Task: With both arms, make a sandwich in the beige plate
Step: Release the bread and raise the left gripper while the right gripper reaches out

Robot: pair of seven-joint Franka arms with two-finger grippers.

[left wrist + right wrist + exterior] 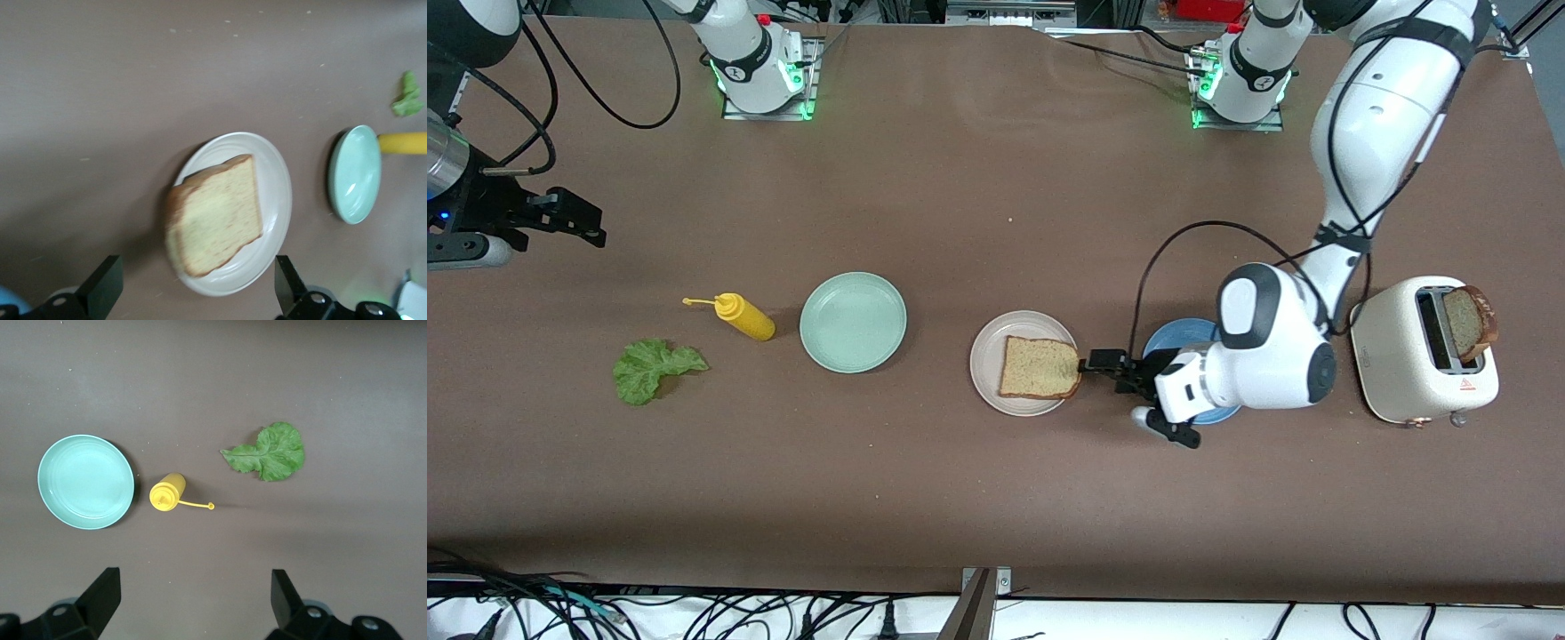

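Front view: a bread slice (1039, 368) lies on the beige plate (987, 363) near the table's (996, 498) middle, its edge overhanging the rim toward the left arm's end. The left gripper (1092, 364) sits just beside that edge, jaws spread, holding nothing, partly over a blue plate (1169, 339). A toaster (1405, 356) with a second slice (1469, 322) stands at the left arm's end. A mint plate (853, 321), mustard bottle (744, 317) and lettuce (651, 368) lie toward the right arm's end, where the right gripper (596, 224) waits.

Left wrist view: both fingers (103, 285) stand wide apart, clear of the slice (215, 215).

Right wrist view: the right gripper (192, 597) hangs open and empty over bare table near the bottle (167, 493).
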